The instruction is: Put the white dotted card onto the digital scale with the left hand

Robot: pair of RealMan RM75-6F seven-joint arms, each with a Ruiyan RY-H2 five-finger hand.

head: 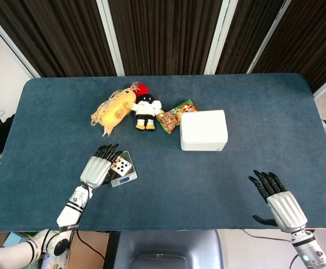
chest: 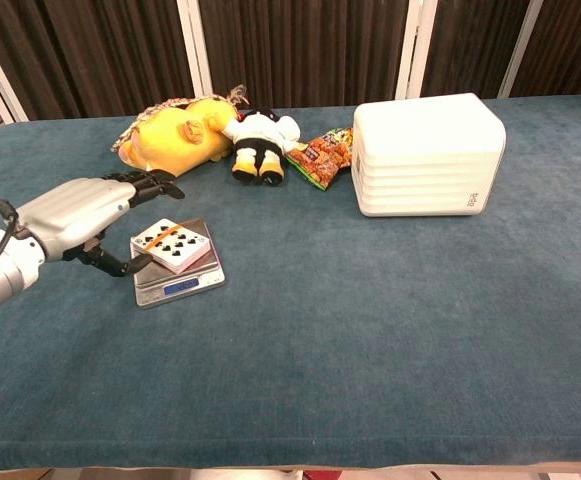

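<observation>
The white dotted card (chest: 173,245), a small pack with black pips and an orange band, lies on the platform of the silver digital scale (chest: 180,285). In the head view the card (head: 122,165) covers only part of the scale (head: 126,179). My left hand (chest: 75,215) is just left of the scale with its fingers stretched out above the card's left end. Its thumb reaches low toward the card's near left corner; I cannot tell if it touches. The same left hand (head: 97,166) shows beside the scale from above. My right hand (head: 279,202) is held open at the table's front right, far from everything.
A yellow plush toy (chest: 175,135), a black and white doll (chest: 258,135) and a snack packet (chest: 322,155) lie behind the scale. A white ribbed box (chest: 425,155) stands to the right. The blue table (chest: 370,330) extends toward the front edge.
</observation>
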